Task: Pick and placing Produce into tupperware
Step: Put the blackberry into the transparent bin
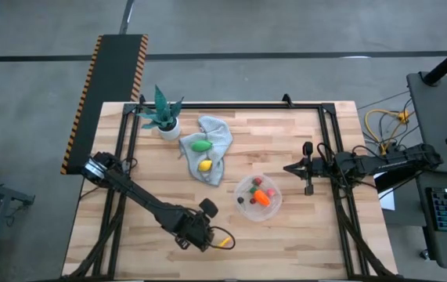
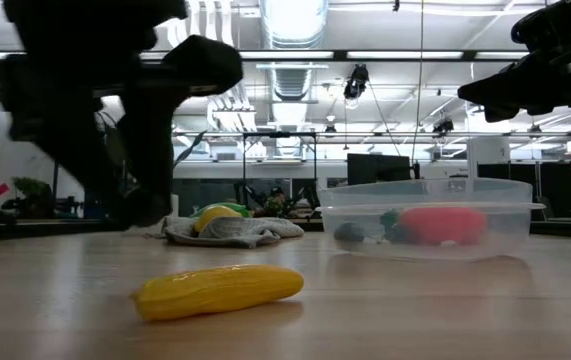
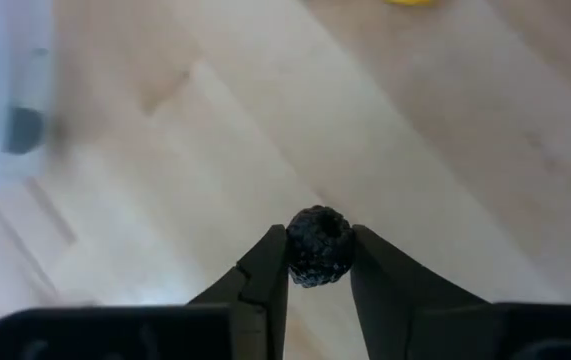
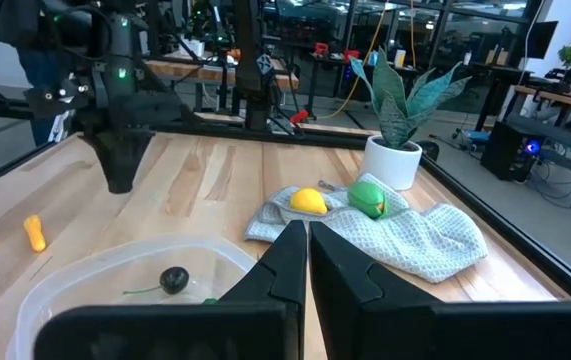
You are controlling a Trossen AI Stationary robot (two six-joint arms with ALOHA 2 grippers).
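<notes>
Wooden planks make up the surface [image 1: 129,196], framed in black rail. Near its right-hand middle sits the tupperware [image 1: 257,197], already holding a carrot [image 1: 263,198], a green piece and some small berries. The left gripper [image 3: 318,268], near the front edge, is pinching one dark berry [image 3: 319,245]. Three pieces seem left: one yellow sliver [image 1: 223,242] by the front edge, plus one lemon [image 1: 205,165] and one green fruit [image 1: 200,146] on the grey cloth [image 1: 217,137]. The right gripper [image 4: 307,236] waits beside the tupperware, fingers pressed together, holding nothing.

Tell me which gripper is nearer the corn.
Left. The left gripper sits just beside the corn, holding a dark berry; the right gripper waits beyond the tupperware.
</notes>
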